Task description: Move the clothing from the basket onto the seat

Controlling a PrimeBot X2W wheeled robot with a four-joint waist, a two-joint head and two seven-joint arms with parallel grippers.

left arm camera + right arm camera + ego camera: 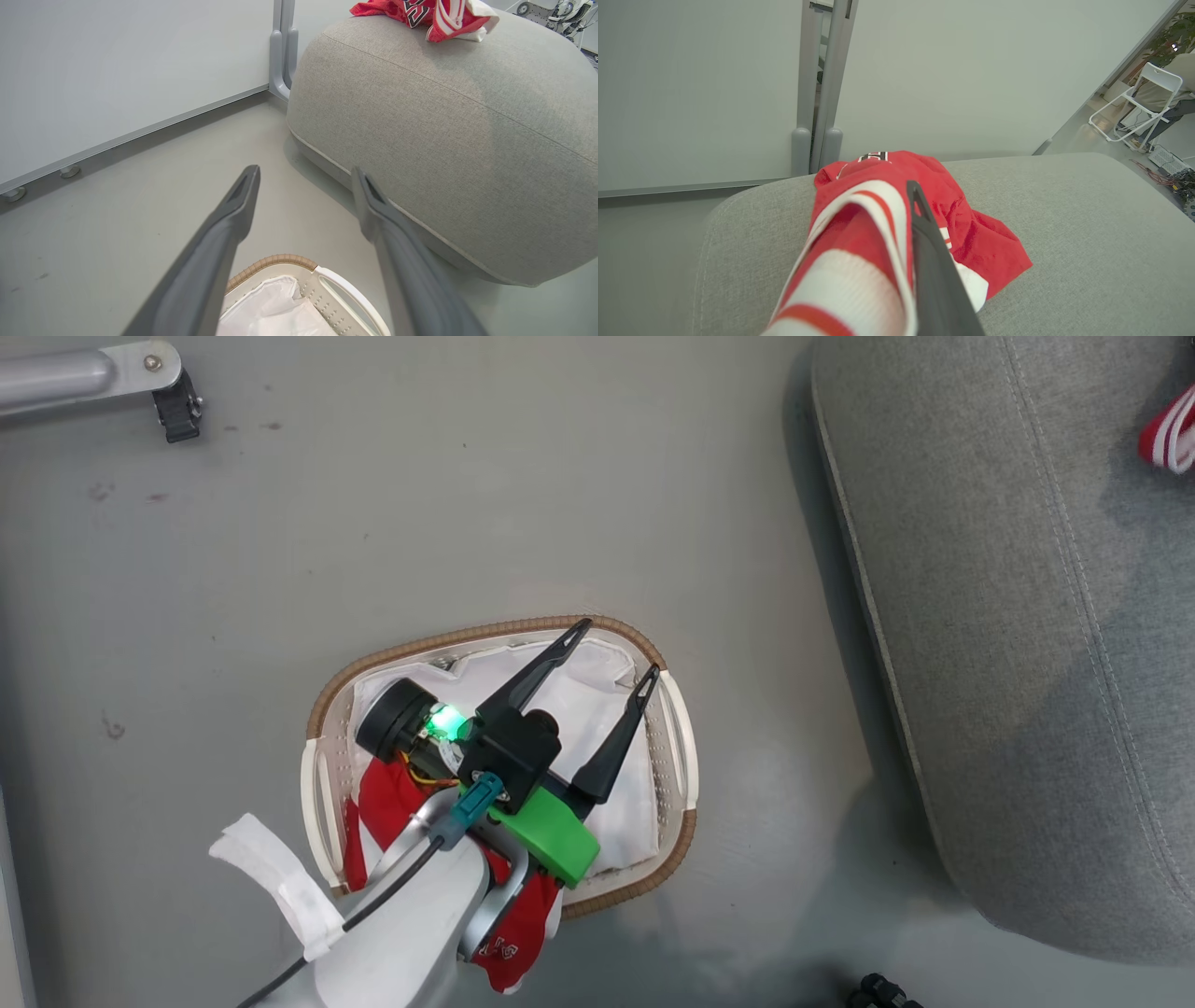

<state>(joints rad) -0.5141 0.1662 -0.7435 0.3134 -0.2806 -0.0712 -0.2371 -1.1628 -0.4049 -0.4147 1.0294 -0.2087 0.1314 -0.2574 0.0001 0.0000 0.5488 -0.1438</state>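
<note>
Red-and-white jersey (859,242) lies nearest us at the lower middle of our right wrist view. It is pinched in the right gripper (903,191), whose jaws are narrow: one dark finger (934,261) shows bare, the other is hidden under the cloth. The jersey's far end rests on the grey seat (1064,224) at frame centre.

In our head view the left gripper (616,651) hovers over the basket (485,633) at lower centre, jaws spread wide, tips above the white liner (588,695). More red clothing (387,798) lies at the basket's lower left end, behind those jaws and partly under our forearm (411,915).
</note>
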